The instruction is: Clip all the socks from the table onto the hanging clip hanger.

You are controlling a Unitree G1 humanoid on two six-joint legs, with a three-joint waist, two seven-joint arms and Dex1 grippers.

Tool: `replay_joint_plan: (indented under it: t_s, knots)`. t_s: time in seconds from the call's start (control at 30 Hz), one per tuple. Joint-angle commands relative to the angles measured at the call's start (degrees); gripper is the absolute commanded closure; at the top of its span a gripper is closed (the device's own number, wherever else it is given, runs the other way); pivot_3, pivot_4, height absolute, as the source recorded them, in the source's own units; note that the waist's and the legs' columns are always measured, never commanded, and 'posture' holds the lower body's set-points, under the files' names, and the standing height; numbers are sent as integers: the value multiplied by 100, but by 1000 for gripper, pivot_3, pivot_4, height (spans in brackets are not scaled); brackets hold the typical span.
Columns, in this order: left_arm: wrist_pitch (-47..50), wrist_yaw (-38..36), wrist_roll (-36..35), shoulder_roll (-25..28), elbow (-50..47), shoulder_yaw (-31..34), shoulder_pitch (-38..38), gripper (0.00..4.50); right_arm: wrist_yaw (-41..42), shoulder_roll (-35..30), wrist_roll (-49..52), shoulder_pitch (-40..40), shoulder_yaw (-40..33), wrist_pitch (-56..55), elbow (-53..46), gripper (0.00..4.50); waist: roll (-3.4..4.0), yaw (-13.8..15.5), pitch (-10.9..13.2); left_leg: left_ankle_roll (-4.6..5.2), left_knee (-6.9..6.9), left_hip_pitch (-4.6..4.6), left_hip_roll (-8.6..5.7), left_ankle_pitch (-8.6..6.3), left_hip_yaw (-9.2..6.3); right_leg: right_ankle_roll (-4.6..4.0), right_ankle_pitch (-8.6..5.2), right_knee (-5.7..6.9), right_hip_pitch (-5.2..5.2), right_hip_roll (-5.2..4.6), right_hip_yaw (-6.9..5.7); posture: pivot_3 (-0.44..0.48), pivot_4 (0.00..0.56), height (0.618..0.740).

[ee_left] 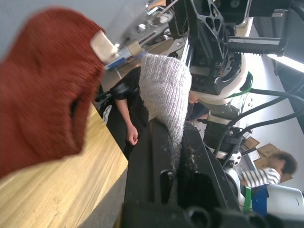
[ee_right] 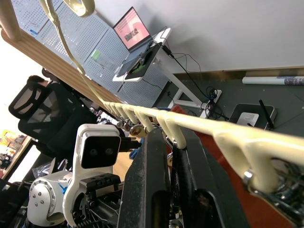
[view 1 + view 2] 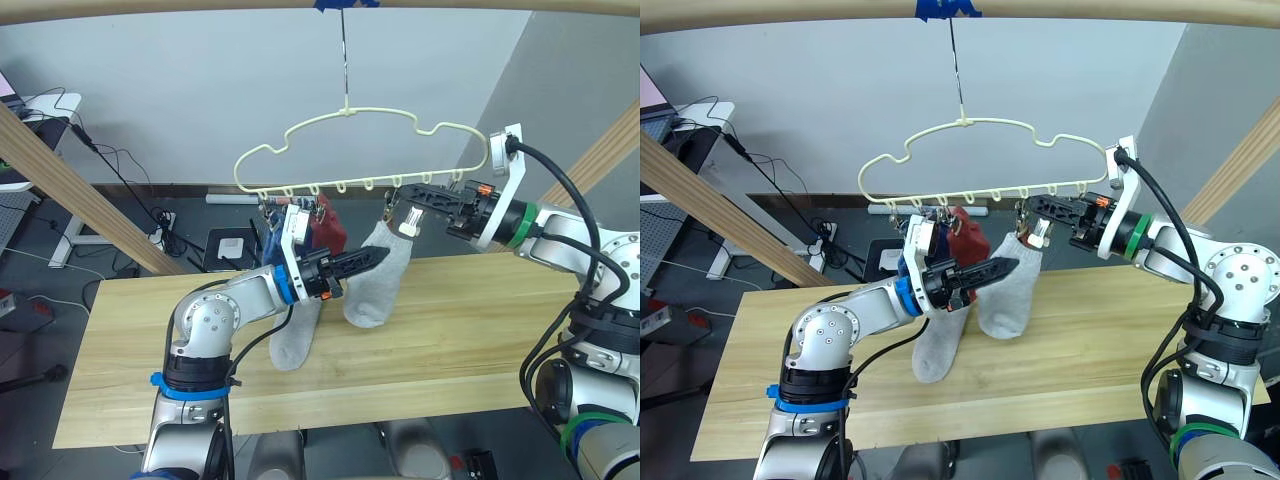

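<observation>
The pale yellow clip hanger hangs from the top pole above the table. My left gripper is shut on a light grey sock, holding its cuff up under the clip row; the left wrist view shows the sock pinched between the fingers. My right gripper reaches in from the right and is shut on a small clip on the hanger's bar, just above that cuff. A red sock and a blue sock hang further left, and another grey sock lies on the table.
Slanted wooden frame poles stand at the left and the right, with a horizontal pole across the top. A desk and floor cables lie behind the table. A person sits in the background.
</observation>
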Motion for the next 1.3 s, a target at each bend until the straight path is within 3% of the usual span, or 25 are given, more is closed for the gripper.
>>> replay_joint_plan:
  t_s: [0.03,0.67,1.13,1.23,1.3]
  knots:
    - [-43,-78,-251,-65,-123,161,-99,4450,127,-58,405,-31,-58,-144,-119,4500,0,0,0,0,0,0,0,0,0,0,0,0,0,0,0,-179,254,740]
    - [0,-32,-365,-184,-9,277,-201,4450,-278,-227,1630,88,114,-306,3,4500,0,1,0,0,0,-1,0,0,1,0,0,-1,0,0,0,-172,241,740]
    - [67,135,-604,-247,-38,385,-358,4450,-382,-369,1739,361,611,-736,-287,4500,0,6,0,0,1,-1,0,0,1,0,0,-1,0,0,0,-169,244,740]
    - [71,165,-631,-241,-60,382,-355,4500,-393,-398,1698,364,653,-831,-239,3663,0,8,0,0,0,-1,0,0,1,1,0,-1,0,0,0,-168,247,740]
    - [70,189,-643,-245,-70,383,-367,4500,-359,-412,1703,354,683,-860,-210,2858,0,16,0,0,0,-1,0,0,1,0,0,-1,0,0,0,-162,245,740]
